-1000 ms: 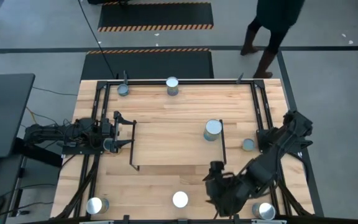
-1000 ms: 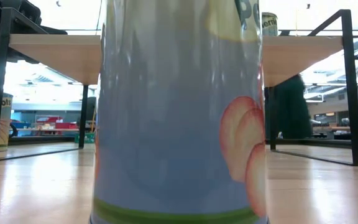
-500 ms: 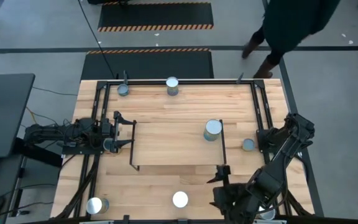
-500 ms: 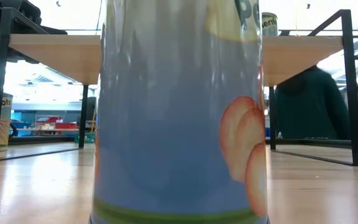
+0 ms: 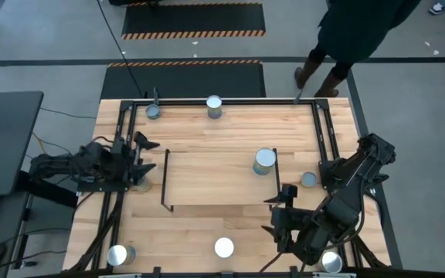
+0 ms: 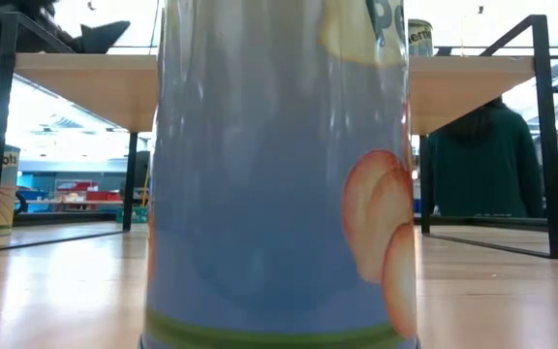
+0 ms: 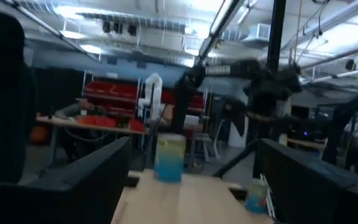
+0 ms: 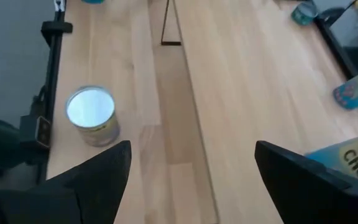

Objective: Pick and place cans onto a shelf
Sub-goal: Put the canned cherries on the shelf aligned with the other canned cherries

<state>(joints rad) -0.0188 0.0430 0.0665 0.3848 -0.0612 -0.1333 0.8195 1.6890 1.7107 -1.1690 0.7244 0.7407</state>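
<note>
With one can [image 5: 264, 161] already on the shelf [image 5: 215, 179] and the left hand [image 5: 140, 154] wide and empty at its left end, the right hand [image 5: 287, 202], jaws wide and holding nothing, should centre over the near-right counter can [image 5: 331, 262], descend squarely and close below the rim.

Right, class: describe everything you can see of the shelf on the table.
The shelf is a low rectangular light-wood board on thin black wire end frames, standing near the table's middle. One can stands upright on it near its right end; the rest of the board is bare. The low view shows open space beneath it. Neither gripper touches it.
</note>
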